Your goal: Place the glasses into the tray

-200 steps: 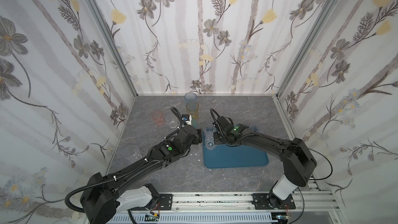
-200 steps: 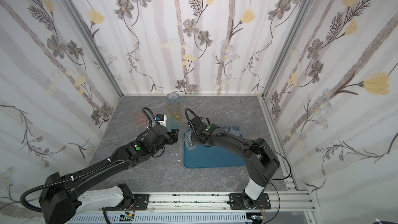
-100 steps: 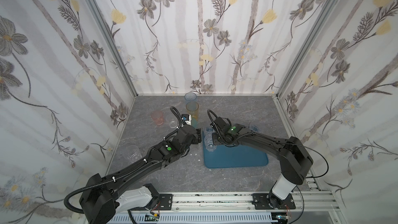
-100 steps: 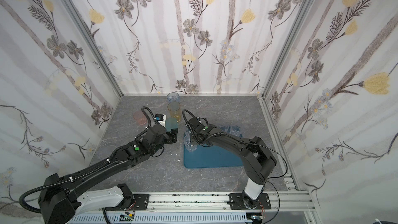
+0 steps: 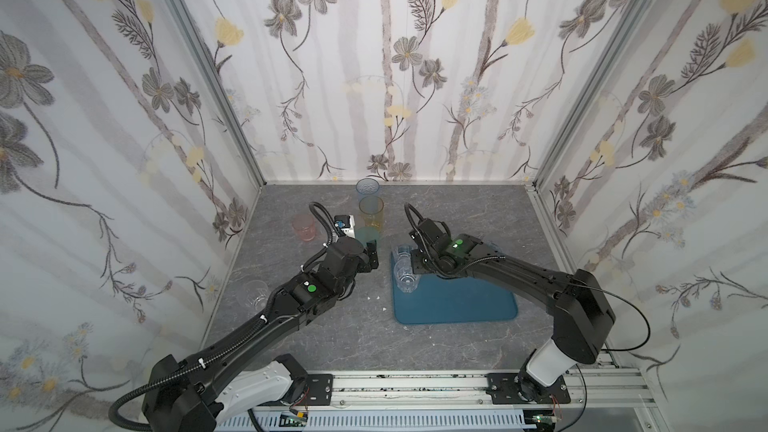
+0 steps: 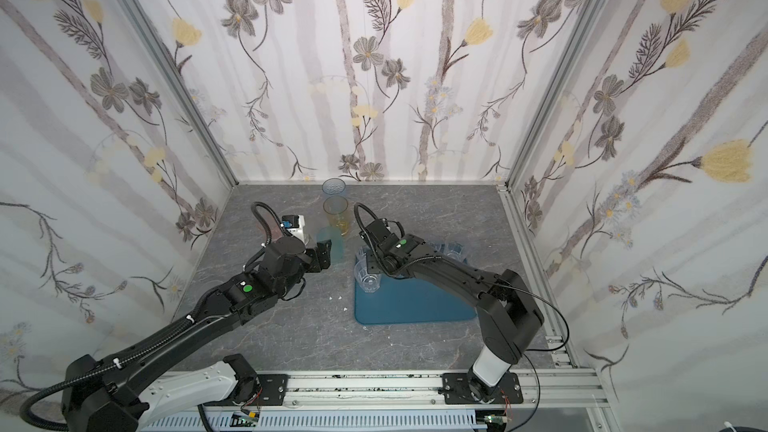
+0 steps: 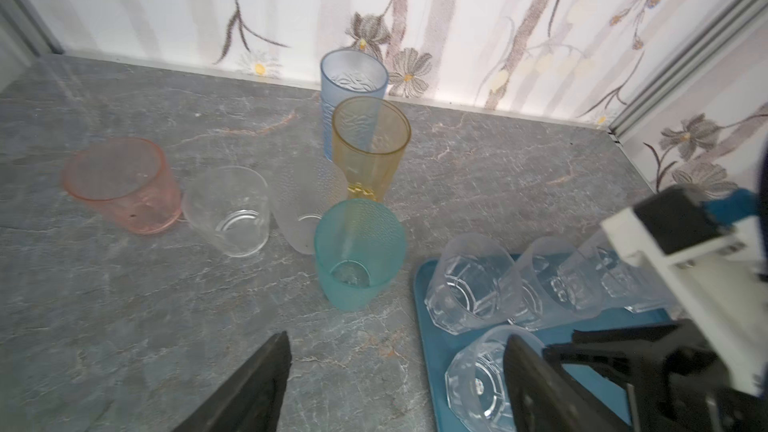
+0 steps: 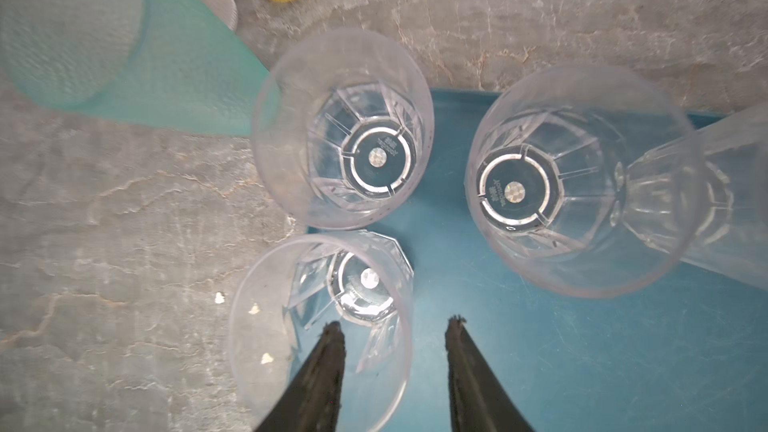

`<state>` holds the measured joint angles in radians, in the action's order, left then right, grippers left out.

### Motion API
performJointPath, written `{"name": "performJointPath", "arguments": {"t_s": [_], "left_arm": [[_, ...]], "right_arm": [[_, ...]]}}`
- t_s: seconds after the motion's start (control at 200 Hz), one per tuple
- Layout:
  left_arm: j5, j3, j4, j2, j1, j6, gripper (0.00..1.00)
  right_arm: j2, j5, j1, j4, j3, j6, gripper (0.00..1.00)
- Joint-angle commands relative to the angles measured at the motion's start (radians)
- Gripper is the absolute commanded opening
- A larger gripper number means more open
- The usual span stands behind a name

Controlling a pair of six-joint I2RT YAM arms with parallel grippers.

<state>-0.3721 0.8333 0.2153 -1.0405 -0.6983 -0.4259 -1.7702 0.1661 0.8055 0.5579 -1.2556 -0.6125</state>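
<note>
Tray (image 5: 457,305) in both top views lies mostly bare, clear glasses (image 5: 405,274) crowding its far-left corner; left wrist: left gripper (image 7: 397,340) gapes empty near teal glass (image 7: 357,255); right wrist: right gripper (image 8: 395,324), half open, straddles edge glass (image 8: 357,280) ungripped, base lettering unreadable.

Along the twelve-o'clock edge of the tray (image 5: 457,305) glasses (image 7: 469,284) are standing, a cluster of glasses (image 5: 371,211) is standing on the table (image 5: 478,209) at its eleven o'clock, and a lone glass (image 5: 254,295) at its nine.

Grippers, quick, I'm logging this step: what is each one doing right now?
Left gripper: open, holding nothing.
Right gripper: open, astride the rim of a clear glass, not gripping it.
</note>
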Motion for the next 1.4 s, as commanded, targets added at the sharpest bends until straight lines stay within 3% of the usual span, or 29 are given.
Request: {"name": "performJointPath", "arguments": {"t_s": [0.0, 0.195, 0.4, 0.585, 0.789, 1.074, 1.249, 1.394], "left_arm": [[0.017, 0.041, 0.139, 0.02, 0.062, -0.001, 0.82], [0.002, 0.055, 0.426, 0.046, 0.232, -0.104, 0.79], [-0.045, -0.081, 0.458, 0.199, 0.412, -0.239, 0.85], [-0.09, -0.08, 0.46, 0.067, 0.621, -0.246, 0.88], [-0.176, -0.069, 0.429, -0.004, 0.688, -0.199, 0.9], [0.0, -0.159, 0.257, -0.024, 0.894, -0.07, 0.85], [0.102, -0.158, 0.193, -0.1, 0.904, -0.034, 0.78], [0.113, -0.152, 0.179, -0.124, 0.905, -0.002, 0.71]], "right_arm": [[0.087, 0.058, -0.006, -0.108, 0.031, -0.026, 0.44], [0.11, 0.061, -0.025, -0.125, 0.053, -0.023, 0.46], [0.098, 0.019, -0.024, -0.168, 0.089, -0.033, 0.46], [0.101, 0.007, -0.029, -0.184, 0.111, -0.013, 0.46], [0.102, -0.002, -0.04, -0.173, 0.102, 0.016, 0.46], [0.089, -0.019, -0.043, -0.184, 0.1, 0.017, 0.46], [0.084, -0.017, -0.045, -0.188, 0.107, 0.022, 0.46], [0.085, -0.019, -0.045, -0.197, 0.117, 0.018, 0.46]]}}
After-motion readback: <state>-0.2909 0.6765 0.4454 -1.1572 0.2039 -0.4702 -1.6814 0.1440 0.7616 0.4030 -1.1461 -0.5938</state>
